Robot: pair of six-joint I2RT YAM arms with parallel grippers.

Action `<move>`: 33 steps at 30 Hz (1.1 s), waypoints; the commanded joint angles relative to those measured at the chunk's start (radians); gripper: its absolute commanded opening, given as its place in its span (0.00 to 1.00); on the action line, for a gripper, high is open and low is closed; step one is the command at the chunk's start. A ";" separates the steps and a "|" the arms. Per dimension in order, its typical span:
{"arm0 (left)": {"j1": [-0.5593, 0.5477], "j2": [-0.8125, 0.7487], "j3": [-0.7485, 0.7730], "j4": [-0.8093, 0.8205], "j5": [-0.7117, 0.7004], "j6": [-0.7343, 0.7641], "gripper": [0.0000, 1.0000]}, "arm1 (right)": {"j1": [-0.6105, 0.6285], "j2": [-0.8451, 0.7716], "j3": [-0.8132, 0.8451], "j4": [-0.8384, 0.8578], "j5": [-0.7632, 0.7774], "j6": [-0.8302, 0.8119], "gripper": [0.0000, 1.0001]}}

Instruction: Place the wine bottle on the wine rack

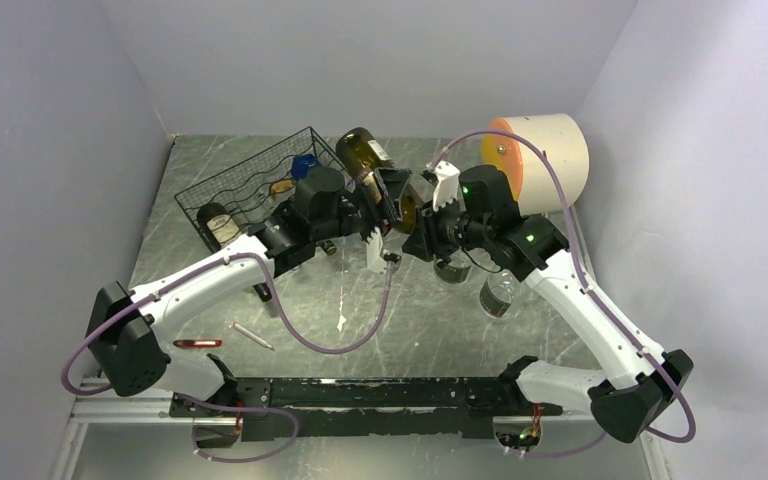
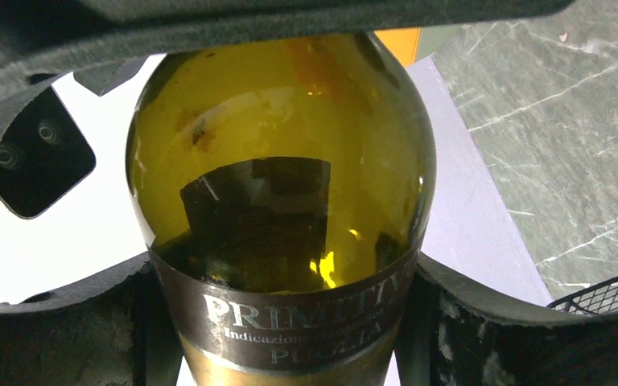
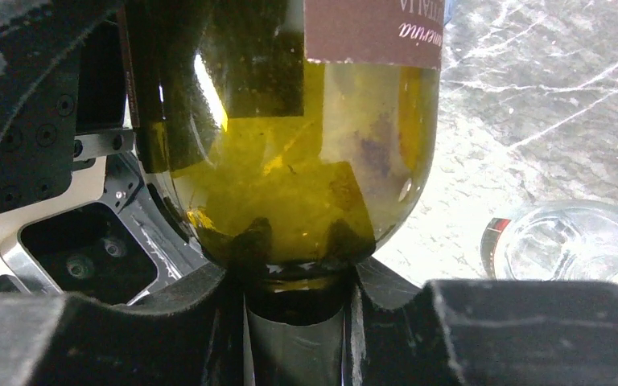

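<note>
An olive-green glass wine bottle with a dark label hangs tilted above the veined grey-green stone tabletop, at about twelve o'clock. The left fingers, black and padded, stand partly apart, clamping its round body. The right fingers are squeezed tight on its narrow neck. The black wire-mesh wine rack, wavy-tiered, sits at ten o'clock.

Right wrist view: wine bottle neck cut off below, label cropped above. Contents of wine rack include a wine bottle.
</note>
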 commanded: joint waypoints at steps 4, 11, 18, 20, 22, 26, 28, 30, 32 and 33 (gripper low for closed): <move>-0.025 -0.017 0.067 0.113 0.050 -0.090 0.35 | 0.002 -0.014 -0.017 0.079 0.117 0.035 0.00; -0.028 -0.032 -0.082 0.333 0.072 -0.111 0.96 | 0.002 -0.071 -0.006 0.132 0.251 0.079 0.00; -0.048 -0.033 -0.111 0.412 0.046 -0.286 0.96 | 0.002 -0.081 0.018 0.137 0.429 0.107 0.00; -0.051 -0.034 -0.126 0.499 0.031 -0.406 0.96 | 0.001 -0.076 0.022 0.151 0.437 0.110 0.00; -0.051 -0.038 -0.131 0.568 -0.012 -0.569 0.96 | 0.002 -0.068 0.024 0.167 0.442 0.114 0.00; -0.028 -0.043 -0.062 0.572 -0.214 -0.955 0.96 | 0.002 -0.052 0.024 0.195 0.441 0.114 0.00; -0.021 -0.070 -0.083 0.623 -0.309 -1.093 0.96 | 0.003 -0.044 0.021 0.203 0.436 0.108 0.00; -0.016 -0.098 -0.082 0.626 -0.420 -1.238 0.96 | 0.001 -0.039 0.014 0.214 0.429 0.105 0.00; -0.002 -0.121 -0.032 0.499 -0.514 -1.401 0.96 | 0.003 -0.032 0.002 0.229 0.413 0.099 0.00; 0.019 -0.136 -0.017 0.417 -0.542 -1.535 0.96 | 0.001 -0.030 -0.009 0.241 0.392 0.091 0.00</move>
